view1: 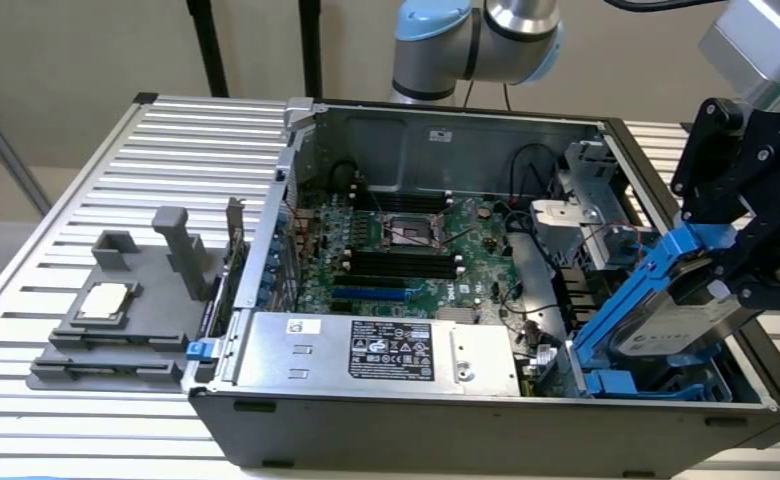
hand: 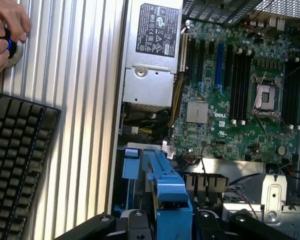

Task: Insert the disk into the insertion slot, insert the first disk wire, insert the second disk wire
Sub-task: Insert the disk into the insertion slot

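My black gripper (view1: 744, 265) hangs over the case's corner at the exterior view's right, shut on the disk (view1: 684, 325). The disk is a silver-grey drive with a white label in a bright blue carrier frame (view1: 630, 295). It is tilted steeply, its lower end dipping into the insertion slot (view1: 630, 385), a grey cage with blue rails in the case's near corner. In the wrist view the blue carrier (hand: 167, 190) sits between my gripper (hand: 172, 222) arms, right beside the slot's blue rail (hand: 131, 165). The disk wires cannot be picked out.
A silver labelled power-supply box (view1: 377, 350) lies beside the slot, with the green motherboard and silver-grey CPU socket (view1: 410, 232) behind it. A grey fixture (view1: 110, 310) stands on the slatted table. A black keyboard (hand: 17, 160) and a person's hand (hand: 5, 30) are nearby.
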You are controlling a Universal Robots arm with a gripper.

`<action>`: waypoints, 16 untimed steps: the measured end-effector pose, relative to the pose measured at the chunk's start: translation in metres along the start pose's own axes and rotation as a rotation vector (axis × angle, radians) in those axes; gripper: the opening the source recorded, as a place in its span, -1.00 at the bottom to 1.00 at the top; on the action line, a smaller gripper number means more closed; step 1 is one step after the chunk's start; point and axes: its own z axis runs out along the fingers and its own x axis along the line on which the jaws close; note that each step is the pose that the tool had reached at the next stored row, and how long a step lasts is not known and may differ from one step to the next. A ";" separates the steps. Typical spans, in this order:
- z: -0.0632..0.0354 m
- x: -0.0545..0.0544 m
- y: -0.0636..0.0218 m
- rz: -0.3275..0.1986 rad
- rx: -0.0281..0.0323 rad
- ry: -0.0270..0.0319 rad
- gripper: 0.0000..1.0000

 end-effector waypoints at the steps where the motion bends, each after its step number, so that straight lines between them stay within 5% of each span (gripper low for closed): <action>1: 0.0000 0.000 0.0004 0.003 0.0017 0.0008 -0.34; 10: 0.0002 -0.001 0.0005 0.018 0.0148 0.0074 -0.34; 16: 0.0004 -0.001 0.0018 0.019 0.0164 0.0075 -0.34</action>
